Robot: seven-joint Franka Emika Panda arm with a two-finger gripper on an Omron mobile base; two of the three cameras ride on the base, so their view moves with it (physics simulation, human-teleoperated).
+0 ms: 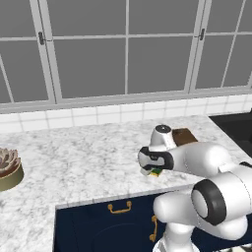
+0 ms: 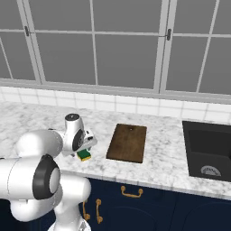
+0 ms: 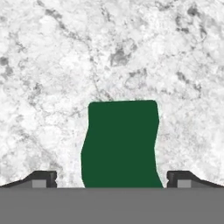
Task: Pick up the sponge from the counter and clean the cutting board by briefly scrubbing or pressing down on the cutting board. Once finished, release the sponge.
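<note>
The two dark finger tips stand as wide apart as they go, one to each side of the small rectangular sponge (image 3: 120,144) with its dark green top over a yellow layer, and neither touches it, so the gripper (image 3: 112,178) holds nothing. The sponge lies flat on the wide white-grey marbled stone counter (image 2: 167,158), close to its near edge, directly below the hand and just left of the flat dark brown wooden cutting board (image 2: 127,142).

My worry is the closing. If the jaws shut before the hand is low enough, I reckon they would pinch only the soft green top and the sponge could slip out on the lift. If the hand comes down off-centre, a finger could land on the sponge and shove it towards the near edge.

I count one sponge, one cutting board and one black sink (image 2: 208,151) off to the right. On the far left sits one round bowl (image 1: 10,170) with a reddish plant in it.
</note>
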